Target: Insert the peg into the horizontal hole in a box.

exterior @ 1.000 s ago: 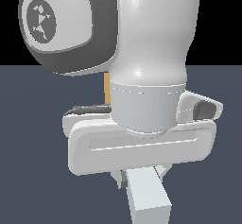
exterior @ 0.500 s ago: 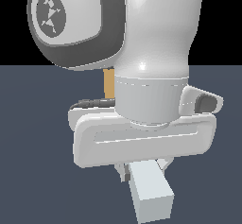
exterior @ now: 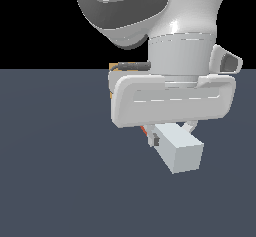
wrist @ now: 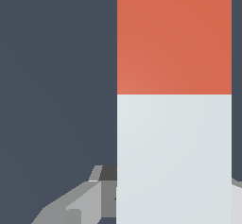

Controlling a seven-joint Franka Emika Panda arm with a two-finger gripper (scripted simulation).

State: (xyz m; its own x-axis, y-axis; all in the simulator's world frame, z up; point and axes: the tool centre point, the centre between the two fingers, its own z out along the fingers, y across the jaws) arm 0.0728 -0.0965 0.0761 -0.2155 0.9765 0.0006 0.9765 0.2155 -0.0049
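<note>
Filling most of the exterior view, the white Franka arm with its grey-capped joint (exterior: 125,6) hangs over a flat slate-blue floor (exterior: 55,181), its broad white gripper (exterior: 167,133) clasping the long square-sectioned peg (exterior: 180,151), whose pale grey-white end juts out below the hand toward the camera. Only a thin sliver of the peg's orange-red section peeks out just beneath the hand on the exterior view's left, and the rest of that section is covered by the hand. One grey finger (exterior: 155,141) presses against the peg's side; the other is mostly screened by the bar. Behind the wrist, a narrow strip of the plain tan, cardboard-coloured box (exterior: 113,78) shows at the exterior view's left of the arm, nearly all of it masked by the robot; its hole cannot be seen, so how well the peg lines up with it cannot be told. The wrist view looks straight down the peg (wrist: 174,100): a grey-white length nearest the camera meets the orange-red length farther off at a clean seam, with the bar cut off at the frame's edge. Grey finger (wrist: 78,206) parts flank the pale section, and the box does not appear against the plain floor (wrist: 56,76).
</note>
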